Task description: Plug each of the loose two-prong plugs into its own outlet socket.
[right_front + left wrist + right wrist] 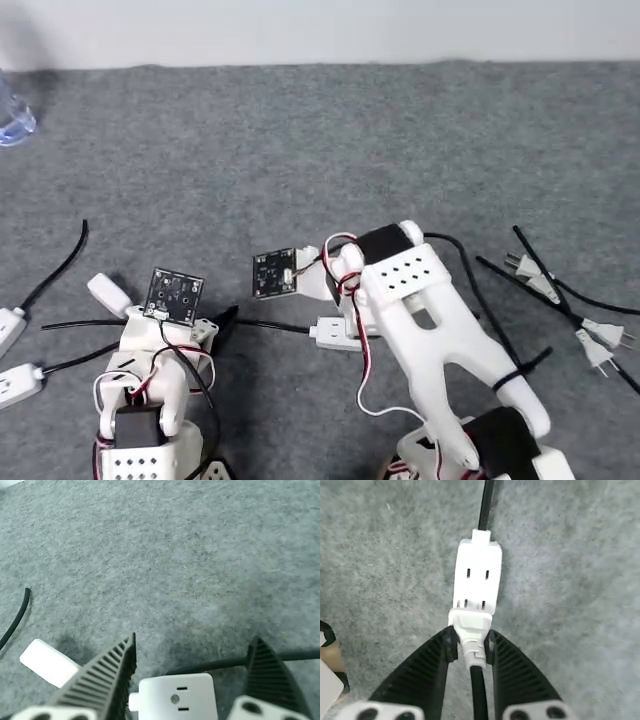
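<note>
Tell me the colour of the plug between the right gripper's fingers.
The plug is white, its cord black; the right wrist view shows it best.

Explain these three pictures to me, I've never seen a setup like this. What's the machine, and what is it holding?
These are two small robot arms at a grey carpeted table. The high view looks down from a fixed camera above. The other two pictures come from a camera on each arm's wrist, looking along its grasping tool. The right tool is shut on a white plug, which sits against the end of a white outlet block. The left tool is open, with one finger on either side of another outlet socket. Off to the right lie loose plugs on black cords, not plugged in.
</note>
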Robot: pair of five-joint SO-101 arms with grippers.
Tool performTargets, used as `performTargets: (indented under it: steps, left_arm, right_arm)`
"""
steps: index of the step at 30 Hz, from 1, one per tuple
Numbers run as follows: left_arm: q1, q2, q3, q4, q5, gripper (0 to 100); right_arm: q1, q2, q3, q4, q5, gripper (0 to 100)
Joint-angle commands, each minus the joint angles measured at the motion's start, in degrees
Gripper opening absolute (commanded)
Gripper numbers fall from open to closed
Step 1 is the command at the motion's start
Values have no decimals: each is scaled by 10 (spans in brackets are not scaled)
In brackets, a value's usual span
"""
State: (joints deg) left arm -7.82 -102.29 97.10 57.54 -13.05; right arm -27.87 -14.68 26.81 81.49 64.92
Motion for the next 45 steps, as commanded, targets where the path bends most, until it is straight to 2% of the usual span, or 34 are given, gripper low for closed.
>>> performTargets:
  steps: [1,8,17,29,45]
  left_arm:
    - [1,-1,-6,2,-4,332]
    - [1,-1,-6,2,-4,332]
    - [2,-1,-6,1,-4,332]
    - [2,-1,-6,1,-4,332]
    - [2,-1,-6,1,-4,332]
  right_arm:
    - [9,-1,-44,11,-3,8]
    - [11,36,-33,-12,15,8]
    - [57,64,-32,-36,32,8]
    - [-15,60,4,-41,-4,8]
    - [-15,63,46,-41,-8,8]
